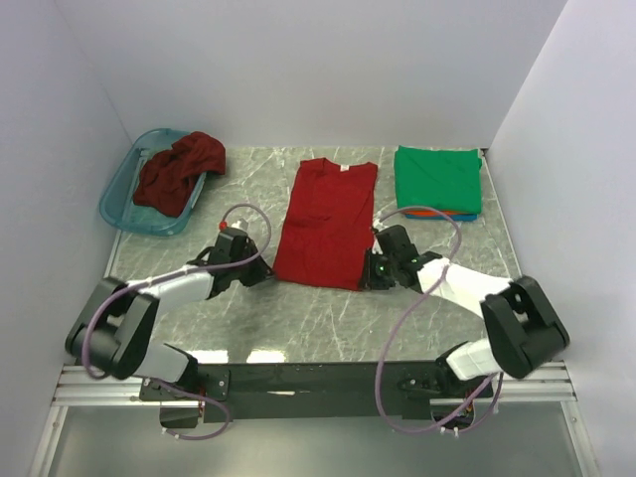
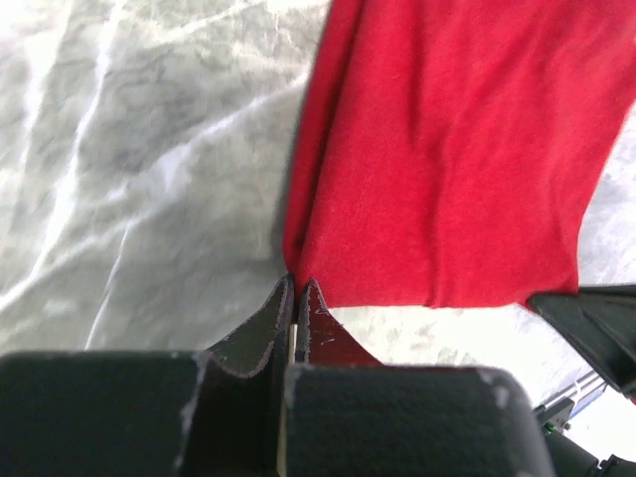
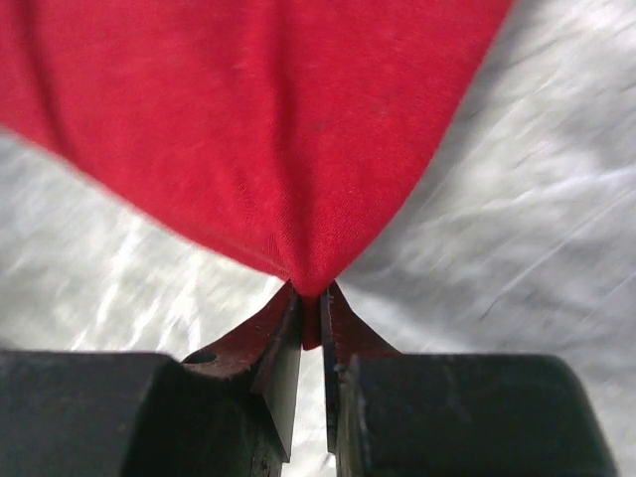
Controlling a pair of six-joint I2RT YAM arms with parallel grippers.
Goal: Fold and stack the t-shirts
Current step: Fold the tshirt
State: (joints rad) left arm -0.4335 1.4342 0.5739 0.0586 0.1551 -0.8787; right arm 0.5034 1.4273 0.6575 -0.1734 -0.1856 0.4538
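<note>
A bright red t-shirt [image 1: 326,221], folded into a long strip, lies flat in the middle of the table. My left gripper [image 1: 266,272] is at its near left corner, and the left wrist view shows the jaws [image 2: 296,283] shut, pinching that corner of the red cloth [image 2: 447,149]. My right gripper [image 1: 372,272] is at the near right corner. The right wrist view shows it [image 3: 312,298] shut on a pinch of the red cloth [image 3: 248,119]. A maroon t-shirt [image 1: 177,171] lies crumpled in the basket. A folded green t-shirt [image 1: 437,179] tops a stack at back right.
The teal plastic basket [image 1: 117,194] stands at the back left. Orange-red [image 1: 429,212] and blue [image 1: 465,216] cloth edges show under the green shirt. White walls close in the table on three sides. The right gripper's body [image 2: 596,318] shows in the left wrist view.
</note>
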